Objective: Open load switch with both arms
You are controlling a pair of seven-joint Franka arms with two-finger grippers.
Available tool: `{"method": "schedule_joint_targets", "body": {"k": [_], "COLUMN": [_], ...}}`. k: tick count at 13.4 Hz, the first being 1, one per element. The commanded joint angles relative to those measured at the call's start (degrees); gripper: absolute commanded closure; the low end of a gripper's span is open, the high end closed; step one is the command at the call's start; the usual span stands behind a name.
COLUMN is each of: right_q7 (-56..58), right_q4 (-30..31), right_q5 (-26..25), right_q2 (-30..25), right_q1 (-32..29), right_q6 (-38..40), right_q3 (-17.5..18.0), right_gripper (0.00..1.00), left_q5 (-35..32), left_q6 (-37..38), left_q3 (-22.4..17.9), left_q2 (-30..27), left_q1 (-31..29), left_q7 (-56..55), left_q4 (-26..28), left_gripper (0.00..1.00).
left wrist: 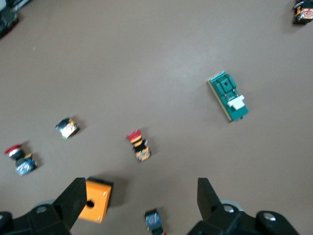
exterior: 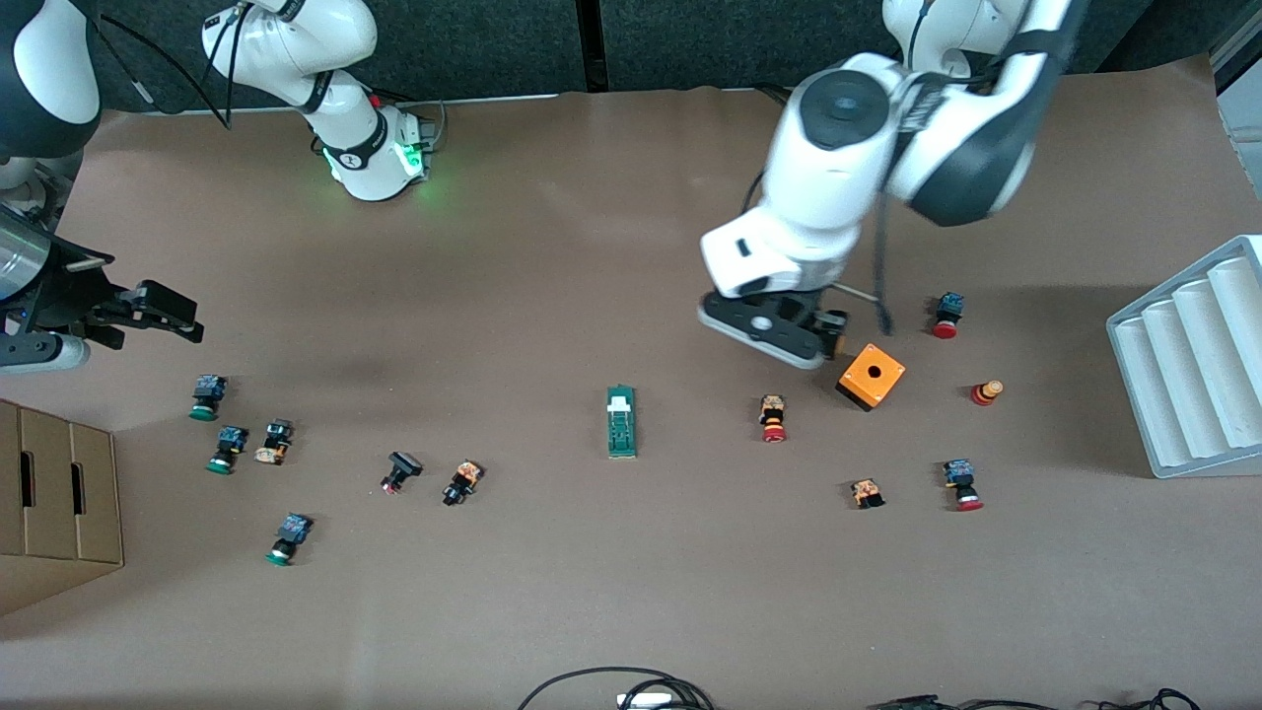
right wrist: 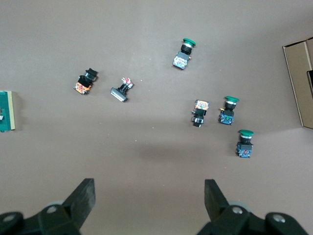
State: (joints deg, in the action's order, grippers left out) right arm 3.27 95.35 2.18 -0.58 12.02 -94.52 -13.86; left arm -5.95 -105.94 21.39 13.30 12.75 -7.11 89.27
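My left gripper [exterior: 784, 340] hangs spread at the load switch's [exterior: 621, 422] two o'clock, my right gripper [exterior: 148, 311] spread too.

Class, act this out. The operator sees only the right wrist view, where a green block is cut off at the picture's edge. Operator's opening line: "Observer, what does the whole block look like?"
Observer: The load switch is a slim dark-green block lying flat on the table, with a white piece at the end farther from the front camera.
Operator: Where is the other arm?
Observer: The left tool hangs open just beside an orange box, toward the left arm's end from the block.
Operator: Is anything touching the block?
Observer: No. The closest thing is a red-capped button, well apart from it.
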Motion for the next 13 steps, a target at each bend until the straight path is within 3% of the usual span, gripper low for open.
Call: {"method": "schedule_joint_targets", "body": {"k": [1, 6, 13], "right_q7": [0.4, -0.1, -0.9], "right_q4": [-0.9, -0.8, -0.8], "right_q5": [-2.8, -3.8, -3.8], "right_q2": [0.5, 0.5, 0.5], "right_q1": [0.4, 0.9, 1.0], "right_q6": [-0.6, -0.7, -0.8], "right_q3": [-0.1, -0.1, -0.2], "right_gripper": [0.0, 0.0, 0.0], "left_q5": [3.6, 2.8, 2.7], "left_q6": [9.8, 16.6, 20.0], "left_q3": [0.6, 0.6, -1.2], "left_q2": [-0.4, -1.0, -2.5], "left_q1": [-5.1, -16.3, -17.4], "left_q7": [2.4, 2.4, 1.7], "left_q4": [-5.5, -9.5, -9.7], "left_gripper": [0.0, 0.0, 0.0]}}
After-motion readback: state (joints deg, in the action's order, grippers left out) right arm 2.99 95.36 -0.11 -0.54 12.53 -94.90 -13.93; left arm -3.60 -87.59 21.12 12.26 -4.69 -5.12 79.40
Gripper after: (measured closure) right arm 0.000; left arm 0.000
